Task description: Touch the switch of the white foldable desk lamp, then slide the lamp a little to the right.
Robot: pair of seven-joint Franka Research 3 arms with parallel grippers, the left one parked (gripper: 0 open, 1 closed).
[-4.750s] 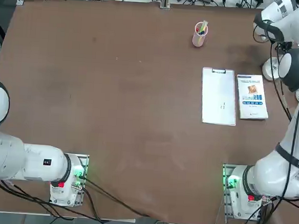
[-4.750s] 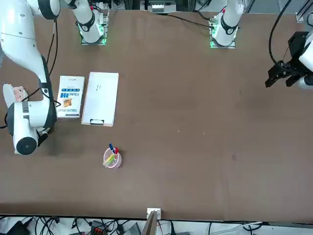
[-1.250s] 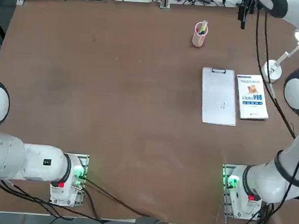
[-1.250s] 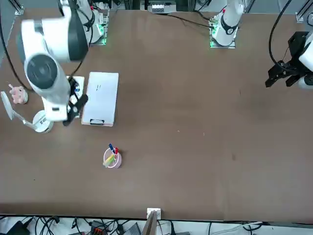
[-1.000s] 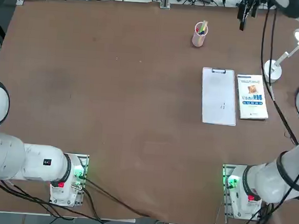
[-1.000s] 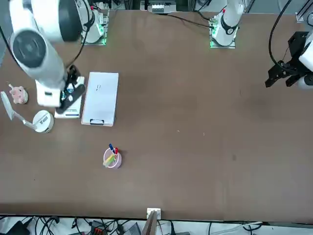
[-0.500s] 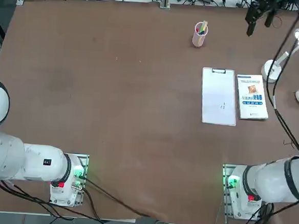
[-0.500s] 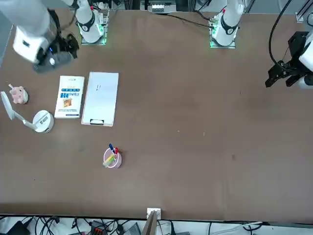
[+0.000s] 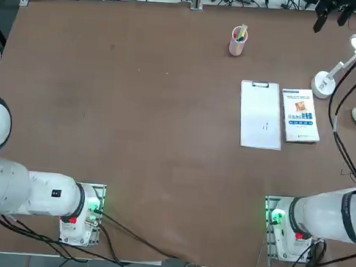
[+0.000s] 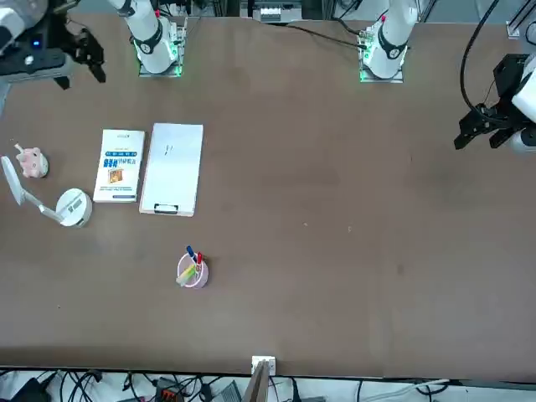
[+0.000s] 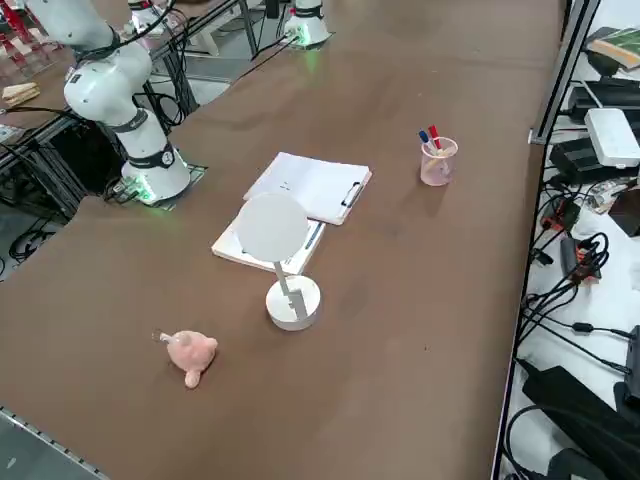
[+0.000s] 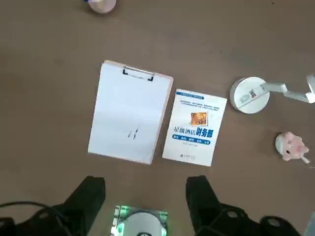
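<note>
A: Where's the lamp (image 9: 332, 68)?
B: Far right of the worktop (image 9: 136, 124), beside the book (image 9: 299, 115). My right gripper (image 12: 145, 189) is high, fingers spread, empty.
A: Handling?
B: Probably light and tippy; I'd push the base (image 11: 293, 302), not the thin arm.

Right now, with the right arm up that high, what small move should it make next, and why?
Probably bring the right gripper down toward the white foldable desk lamp. Its fingers are open and hold nothing, and it hangs high above the table, with the clipboard and book below it and the lamp's base off to the side, untouched. The switch comes first.
</note>
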